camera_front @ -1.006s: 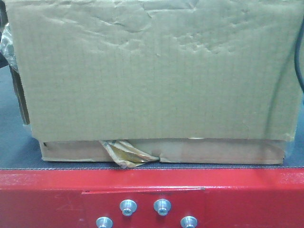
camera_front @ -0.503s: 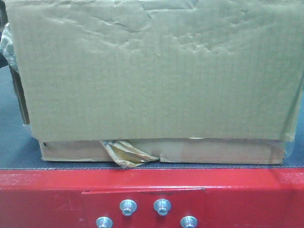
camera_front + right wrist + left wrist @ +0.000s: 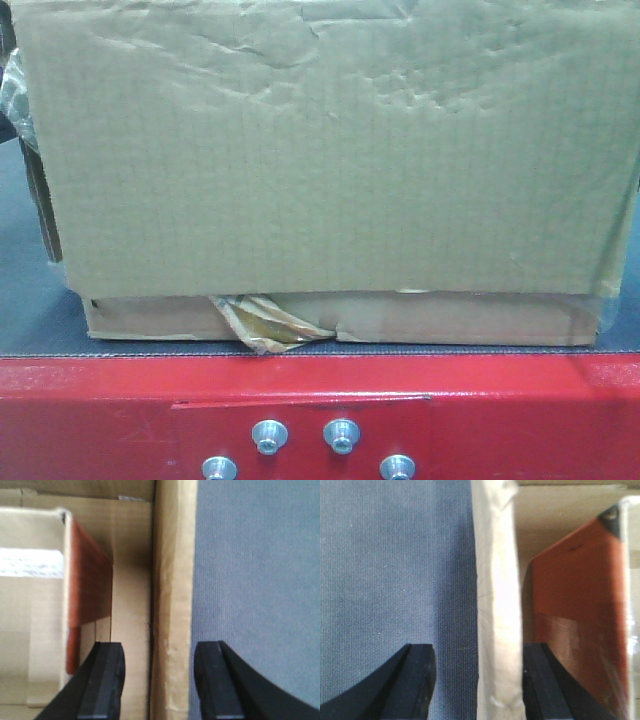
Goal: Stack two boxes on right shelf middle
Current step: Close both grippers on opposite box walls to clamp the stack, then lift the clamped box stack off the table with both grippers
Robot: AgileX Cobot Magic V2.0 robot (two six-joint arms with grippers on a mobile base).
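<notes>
A wide brown cardboard box [image 3: 330, 160], its face dented and wrinkled, sits on a thin paler cardboard layer [image 3: 460, 318] close to the front edge of the cloth-covered desk [image 3: 30, 300]. Only a narrow band of blue-grey cloth separates the layer from the desk's red rail [image 3: 500, 400], which is studded with bolts [image 3: 341, 436]. Torn yellowish tape [image 3: 265, 325] spills from under the box towards that edge. The box fills almost the whole width of the front view, with a strip of bare desk at its left side and a bare sliver at its right.

The left pincer [image 3: 479, 667] stands astride the box's left wall [image 3: 497, 580]. Its jaws are spread: the finger inside the box sits right at the wall, while the outer one stands apart over open cloth. An orange-brown panel [image 3: 575, 605] rises just inside the wall.

The right pincer [image 3: 161, 667] straddles the right wall [image 3: 172, 580] the same way, also unclamped. Its outer finger is against the cardboard and its inner finger is clear of it. The orange-brown panel [image 3: 87, 580] stands further inside, with room between it and the wall.
</notes>
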